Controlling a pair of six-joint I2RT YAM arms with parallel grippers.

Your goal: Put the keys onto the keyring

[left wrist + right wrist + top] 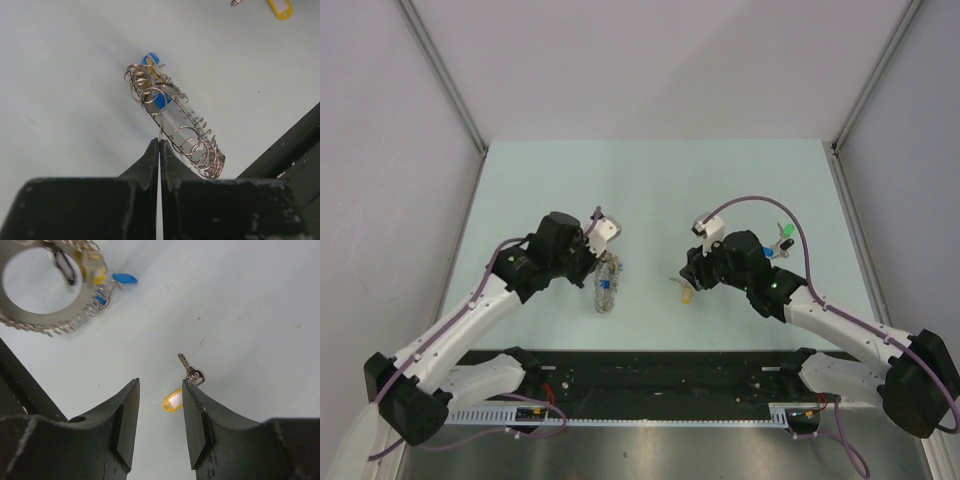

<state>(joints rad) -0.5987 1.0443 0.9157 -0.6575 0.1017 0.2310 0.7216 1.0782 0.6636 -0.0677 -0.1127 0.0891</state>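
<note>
1. Left wrist view: the left gripper (159,150) has its fingers pressed together, pinching one thin wire loop of the keyring (175,125), which it holds on edge.
2. The keyring is a flat, dull grey band fringed with many small wire loops; a blue key cap (149,60) and a yellow key cap (156,75) sit among them.
3. The right gripper (160,385) is spread and empty, over a yellow-tagged key (172,401) lying on the pale table (250,315), well apart from the keyring.

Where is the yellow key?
The yellow key lies on the table, right of middle in the top view, at the tips of the open right tool. The keyring is off to its left.
</note>
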